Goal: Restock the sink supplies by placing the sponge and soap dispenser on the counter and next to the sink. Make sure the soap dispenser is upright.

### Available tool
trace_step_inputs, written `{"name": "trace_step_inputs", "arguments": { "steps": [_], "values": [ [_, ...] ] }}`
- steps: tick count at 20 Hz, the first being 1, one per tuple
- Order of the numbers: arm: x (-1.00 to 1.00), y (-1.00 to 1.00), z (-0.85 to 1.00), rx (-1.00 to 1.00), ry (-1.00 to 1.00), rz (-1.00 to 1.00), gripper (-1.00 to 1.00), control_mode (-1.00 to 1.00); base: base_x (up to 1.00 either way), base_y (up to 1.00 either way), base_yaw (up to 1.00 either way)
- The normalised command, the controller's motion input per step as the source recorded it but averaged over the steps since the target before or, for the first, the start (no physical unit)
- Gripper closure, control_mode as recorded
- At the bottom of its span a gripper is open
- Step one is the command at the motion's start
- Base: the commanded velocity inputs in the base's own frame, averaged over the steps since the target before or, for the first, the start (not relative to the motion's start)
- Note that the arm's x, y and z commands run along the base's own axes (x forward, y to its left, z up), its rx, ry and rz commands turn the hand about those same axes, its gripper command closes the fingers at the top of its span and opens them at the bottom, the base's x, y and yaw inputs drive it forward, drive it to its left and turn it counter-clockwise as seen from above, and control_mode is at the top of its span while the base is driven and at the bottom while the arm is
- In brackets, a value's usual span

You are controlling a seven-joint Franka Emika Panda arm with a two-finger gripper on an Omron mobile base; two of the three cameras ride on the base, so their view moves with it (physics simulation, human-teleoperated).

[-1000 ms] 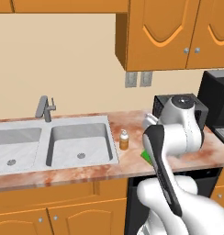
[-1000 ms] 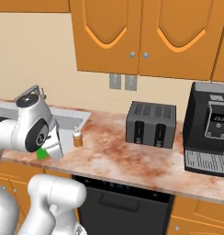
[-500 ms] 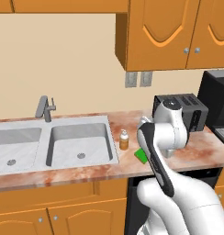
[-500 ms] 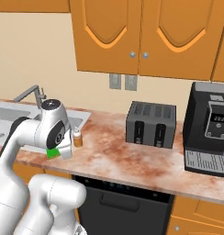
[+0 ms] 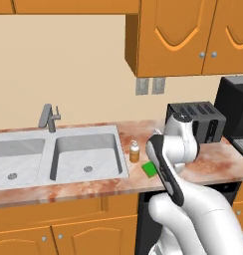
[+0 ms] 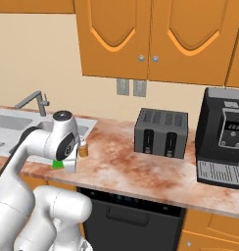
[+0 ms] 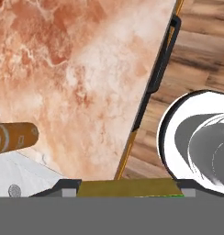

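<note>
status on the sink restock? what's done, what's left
Done: the soap dispenser stands upright on the counter, right of the sink. In hand: the claw grips the sponge low over the counter by the dispenser. Left: set the sponge down and let go.

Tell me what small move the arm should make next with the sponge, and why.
Probably lower the sponge onto the counter and then open the gripper. The sponge sits beside the upright soap dispenser, right of the sink, so it is already in about the right spot; whether it touches the stone I cannot tell.
</note>
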Motion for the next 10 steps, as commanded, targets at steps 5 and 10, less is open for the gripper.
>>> {"name": "trace_step_inputs", "arguments": {
  "steps": [5,10],
  "values": [
    [0.21,0.0,-0.27,0.07,0.03,-0.11,1.0,-1.0,0.0,0.0,0.0],
    [0.3,0.0,-0.29,0.0,0.05,-0.1,1.0,-1.0,0.0,0.0,0.0]
  ]
}}
